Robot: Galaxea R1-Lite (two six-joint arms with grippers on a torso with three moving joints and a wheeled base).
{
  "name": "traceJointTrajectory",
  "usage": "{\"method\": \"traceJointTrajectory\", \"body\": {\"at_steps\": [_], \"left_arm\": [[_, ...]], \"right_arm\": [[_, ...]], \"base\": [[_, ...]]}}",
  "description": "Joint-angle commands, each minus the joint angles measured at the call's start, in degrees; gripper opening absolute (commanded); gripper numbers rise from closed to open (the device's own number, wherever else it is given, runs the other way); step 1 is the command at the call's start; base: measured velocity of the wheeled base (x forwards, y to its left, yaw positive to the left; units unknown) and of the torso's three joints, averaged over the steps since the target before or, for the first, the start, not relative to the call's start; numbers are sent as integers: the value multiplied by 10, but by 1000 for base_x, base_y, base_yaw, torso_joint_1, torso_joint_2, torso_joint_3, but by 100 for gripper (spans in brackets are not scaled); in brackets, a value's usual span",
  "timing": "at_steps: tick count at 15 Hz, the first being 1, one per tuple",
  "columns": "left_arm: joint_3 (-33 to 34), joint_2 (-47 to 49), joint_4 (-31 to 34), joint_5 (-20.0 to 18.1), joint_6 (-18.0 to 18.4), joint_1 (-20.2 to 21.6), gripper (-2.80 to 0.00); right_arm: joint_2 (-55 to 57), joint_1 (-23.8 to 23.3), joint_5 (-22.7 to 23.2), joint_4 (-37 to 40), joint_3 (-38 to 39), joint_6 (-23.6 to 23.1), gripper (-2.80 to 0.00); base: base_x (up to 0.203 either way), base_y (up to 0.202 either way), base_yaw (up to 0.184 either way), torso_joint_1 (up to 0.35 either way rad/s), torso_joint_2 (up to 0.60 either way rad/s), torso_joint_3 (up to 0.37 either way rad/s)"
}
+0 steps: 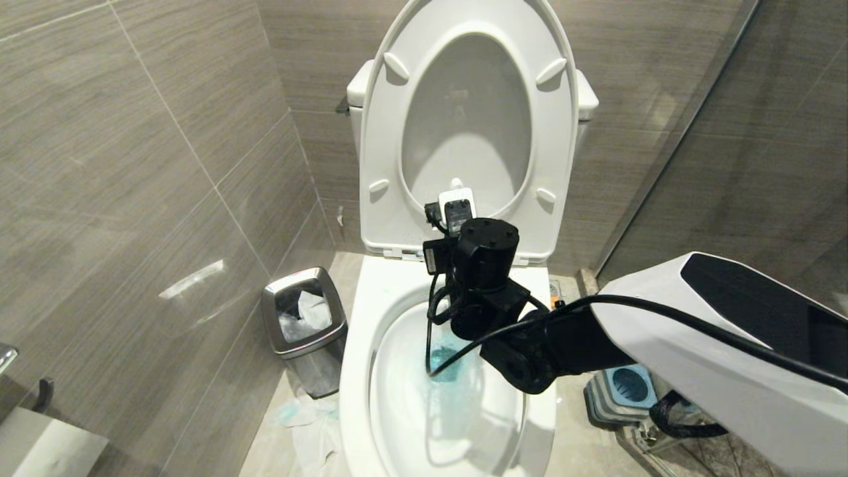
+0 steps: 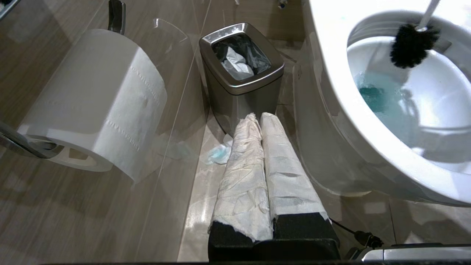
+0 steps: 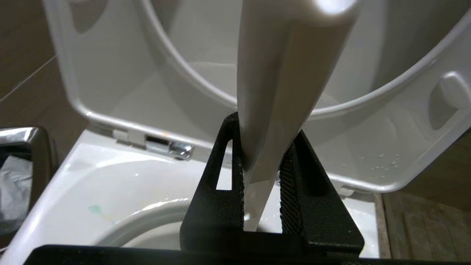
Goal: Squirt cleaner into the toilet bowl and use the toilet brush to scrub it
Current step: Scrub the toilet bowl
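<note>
The toilet bowl (image 1: 371,371) fills the centre of the head view, its seat and lid (image 1: 391,152) raised against the cistern; its near rim is cut off by the lower frame edge, and blue-tinted water (image 1: 450,361) pools in the basin. The right arm (image 1: 715,344), white-shelled, reaches in from the right over the bowl and hides much of the basin's right side. The steel waste bin (image 1: 306,324) stands on the floor just beside the bowl's left flank, crumpled paper inside it. A toilet-paper roll (image 2: 99,99) hangs on a wall holder, seen in the left wrist view and at the lower left edge of the head view. The grey-and-blue brush holder (image 1: 626,391) sits on the floor to the right of the bowl, partly hidden behind the arm. The toilet brush (image 3: 279,92) is held above the basin: the right end effector (image 3: 261,180) is clamped on its white handle, whose upper end runs out of frame, while the black bristle head (image 2: 412,44) hangs within the bowl near the far inner wall; whether it touches the ceramic is unclear. The left end effector (image 2: 262,121), fingers together and wrapped in white paper, is parked low beside the bowl, pointing toward the bin.
</note>
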Motion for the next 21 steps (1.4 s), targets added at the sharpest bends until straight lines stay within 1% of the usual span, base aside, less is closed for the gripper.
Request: {"method": "traceJointTrajectory", "body": {"at_steps": [1,6,11,14,16,21], "left_arm": [[0,0,0,0,0,0,-280],[0,0,0,0,0,1,-280],[0,0,0,0,0,0,-280],[0,0,0,0,0,0,-280],[0,0,0,0,0,0,-280],[0,0,0,0,0,1,-280]], "right_arm": [[8,9,-6,-4,6,1,-280],[45,7,-6,-5,-25,1,-280],[108,-3,-10,-3,-112,1,-280],[134,-1,-10,17,-170,10,-280],[143,9,-9,35,-191,28,-280],[168,37,-7,38,-235,34,-280]], "base": [[0,0,0,0,0,0],[0,0,0,0,0,0],[0,0,0,0,0,0],[0,0,0,0,0,0],[0,0,0,0,0,0],[0,0,0,0,0,0]]}}
